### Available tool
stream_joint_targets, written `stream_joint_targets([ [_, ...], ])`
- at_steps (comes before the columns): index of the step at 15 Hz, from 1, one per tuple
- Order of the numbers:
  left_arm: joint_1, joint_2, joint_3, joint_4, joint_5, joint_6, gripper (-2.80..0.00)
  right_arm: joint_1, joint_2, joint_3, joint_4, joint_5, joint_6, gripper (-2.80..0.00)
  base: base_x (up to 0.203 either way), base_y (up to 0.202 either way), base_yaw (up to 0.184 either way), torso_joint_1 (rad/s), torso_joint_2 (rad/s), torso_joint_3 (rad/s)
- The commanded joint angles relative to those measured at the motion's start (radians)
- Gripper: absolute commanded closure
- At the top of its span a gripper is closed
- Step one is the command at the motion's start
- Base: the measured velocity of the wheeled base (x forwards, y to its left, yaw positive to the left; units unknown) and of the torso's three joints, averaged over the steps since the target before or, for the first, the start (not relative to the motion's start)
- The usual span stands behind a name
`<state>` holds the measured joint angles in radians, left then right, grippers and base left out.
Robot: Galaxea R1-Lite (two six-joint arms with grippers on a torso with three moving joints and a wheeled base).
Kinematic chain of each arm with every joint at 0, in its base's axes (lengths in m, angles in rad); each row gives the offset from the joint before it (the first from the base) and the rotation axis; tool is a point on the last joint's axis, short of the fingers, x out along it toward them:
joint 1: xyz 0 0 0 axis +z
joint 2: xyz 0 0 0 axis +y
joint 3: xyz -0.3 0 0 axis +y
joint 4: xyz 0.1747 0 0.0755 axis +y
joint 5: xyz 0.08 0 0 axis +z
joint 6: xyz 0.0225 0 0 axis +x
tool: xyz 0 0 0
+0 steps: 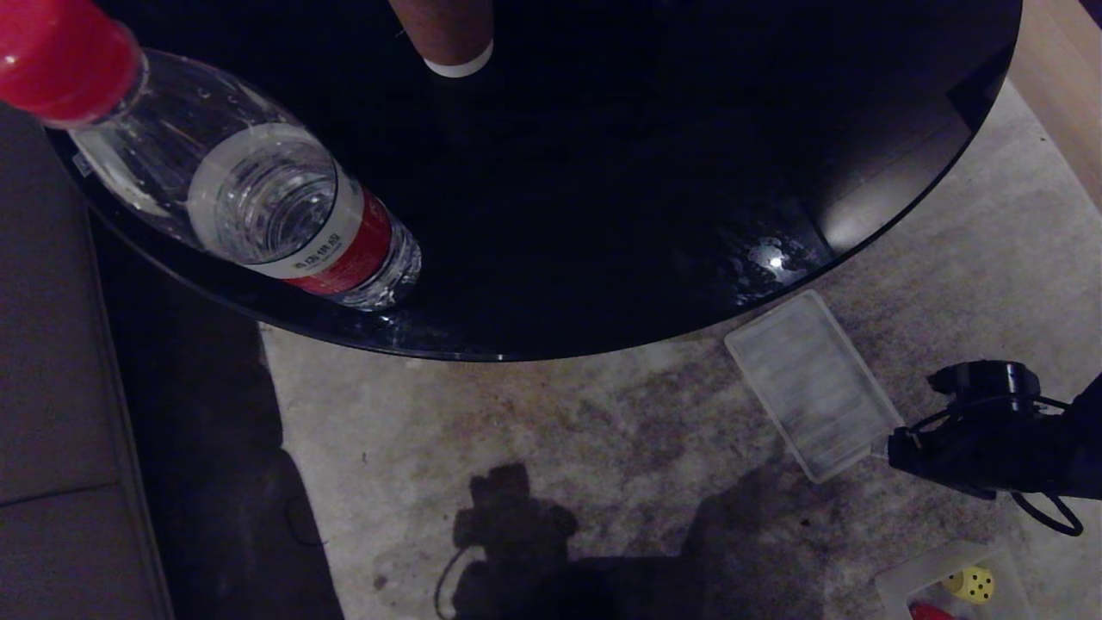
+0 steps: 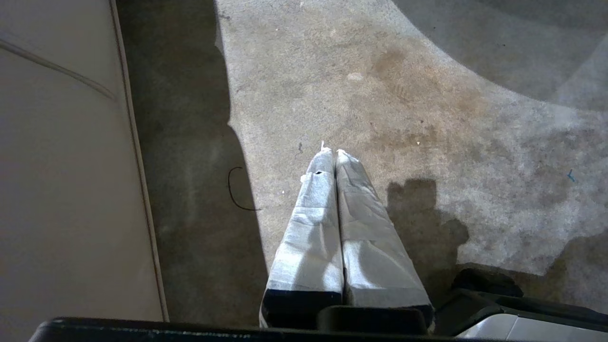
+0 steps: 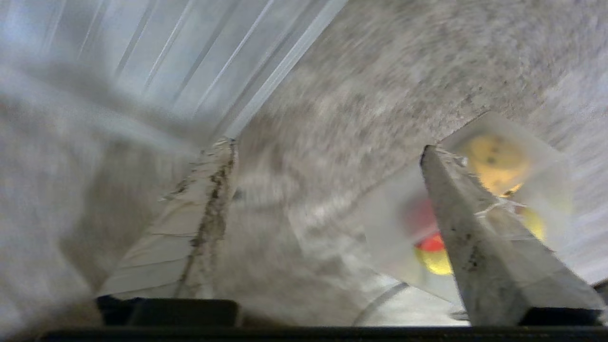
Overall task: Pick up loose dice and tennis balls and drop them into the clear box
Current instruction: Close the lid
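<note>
From the head camera, a round black table (image 1: 603,172) filled the upper part of the scene, with a water bottle (image 1: 258,198) with a red cap standing on it and a brown cup (image 1: 448,34) at the far edge. On the carpet (image 1: 560,448) below the table's rim lay a flat ribbed clear lid (image 1: 809,383). The right arm (image 1: 990,439) reached in from the right, just beside that lid. At the bottom right corner, the clear box (image 1: 895,585) showed only partly, with a yellow die (image 1: 970,584) and something red inside it.

In the left wrist camera, the left gripper (image 2: 331,152) hung over bare carpet beside a pale sofa (image 2: 61,166), its taped fingers pressed together and holding nothing.

In the right wrist camera, blurred, the right gripper (image 3: 327,147) had its fingers spread wide apart and empty. Past one finger (image 3: 475,228) sat the clear box (image 3: 546,156), holding the yellow die (image 3: 494,159), a red shape and a yellow-green ball (image 3: 434,261). The ribbed lid (image 3: 166,57) lay near the other finger.
</note>
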<state>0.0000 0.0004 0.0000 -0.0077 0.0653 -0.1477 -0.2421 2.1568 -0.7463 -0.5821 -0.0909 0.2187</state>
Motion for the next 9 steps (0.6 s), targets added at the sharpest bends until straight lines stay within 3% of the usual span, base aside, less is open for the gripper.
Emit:
stream_joint_targets([
  [1, 0.0, 0.001, 0.0, -0.002, 0.001, -0.001, 0.0, -0.013, 0.073, -0.032, -0.007, 0.0, 0.044, -2.8, 0.0, 0.0, 0.0, 0.0, 0.0, 0.0],
  [9, 0.0, 0.001, 0.0, -0.001, 0.002, -0.001, 0.0, -0.02, 0.249, -0.129, -0.08, 0.101, 0.131, -2.8, 0.0, 0.0, 0.0, 0.0, 0.0, 0.0],
])
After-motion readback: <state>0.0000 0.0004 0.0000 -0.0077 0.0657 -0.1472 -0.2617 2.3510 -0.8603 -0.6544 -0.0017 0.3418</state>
